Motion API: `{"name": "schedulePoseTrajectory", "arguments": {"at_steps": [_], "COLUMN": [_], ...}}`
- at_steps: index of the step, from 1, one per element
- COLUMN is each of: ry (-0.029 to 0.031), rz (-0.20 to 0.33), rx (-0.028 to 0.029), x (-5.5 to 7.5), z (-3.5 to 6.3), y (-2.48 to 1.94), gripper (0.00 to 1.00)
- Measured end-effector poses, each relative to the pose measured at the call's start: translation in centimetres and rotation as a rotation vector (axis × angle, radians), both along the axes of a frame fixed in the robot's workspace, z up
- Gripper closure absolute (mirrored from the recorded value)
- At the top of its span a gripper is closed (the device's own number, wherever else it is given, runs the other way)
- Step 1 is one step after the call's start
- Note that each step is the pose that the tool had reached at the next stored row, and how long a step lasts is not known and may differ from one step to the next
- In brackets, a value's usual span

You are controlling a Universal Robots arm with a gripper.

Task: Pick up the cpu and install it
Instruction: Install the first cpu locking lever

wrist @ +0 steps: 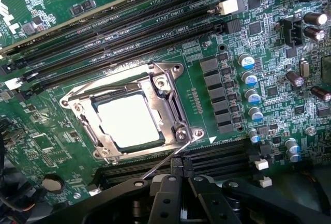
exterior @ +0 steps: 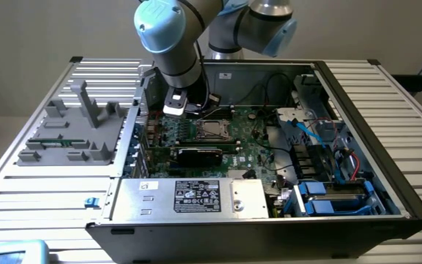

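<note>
Slatted metal worktop (exterior: 42, 187), light grey, by which all items are carried.

Item 1: grey plastic fixture (exterior: 72, 132), set on the worktop at the exterior view's left, just beside the case.

Item 2: black computer case (exterior: 387, 181), laid on its side with the side panel off. A silver power supply (exterior: 196, 197) with a white label is mounted at the near edge, and blue drive caddies (exterior: 321, 201) are fitted to the exterior view's right of it.

Item 3: green motherboard (wrist: 243, 53), fixed inside the case. Long black memory slots (wrist: 129, 32) and a row of blue-topped capacitors (wrist: 251, 79) are noted on either side of the socket.

Item 4: cpu (wrist: 129, 119), silvery and square, seated flat in the socket and bordered on all sides by the metal load frame (wrist: 168, 97). A thin wire lever (wrist: 160, 162) is seen slanting from the frame's corner toward the fingers.

Item 5: arm (exterior: 174, 44), lowered into the case just to the exterior view's left of the socket. The black fingers (wrist: 168, 195) are closed tip to tip, with nothing seen gripped, and are held near the lever, apart from the cpu.
</note>
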State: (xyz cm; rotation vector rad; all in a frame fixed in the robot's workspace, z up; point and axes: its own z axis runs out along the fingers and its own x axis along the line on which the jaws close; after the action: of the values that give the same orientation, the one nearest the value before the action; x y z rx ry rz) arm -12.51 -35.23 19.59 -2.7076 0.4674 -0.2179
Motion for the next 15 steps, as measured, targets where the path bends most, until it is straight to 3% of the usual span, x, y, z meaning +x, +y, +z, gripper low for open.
{"name": "schedulePoseTrajectory", "arguments": {"at_steps": [15], "ry": [-0.0056], "rz": [-0.003], "rx": [-0.0002], "x": [0.49], "z": [-0.32], "y": [-0.01], "gripper": [0.89]}}
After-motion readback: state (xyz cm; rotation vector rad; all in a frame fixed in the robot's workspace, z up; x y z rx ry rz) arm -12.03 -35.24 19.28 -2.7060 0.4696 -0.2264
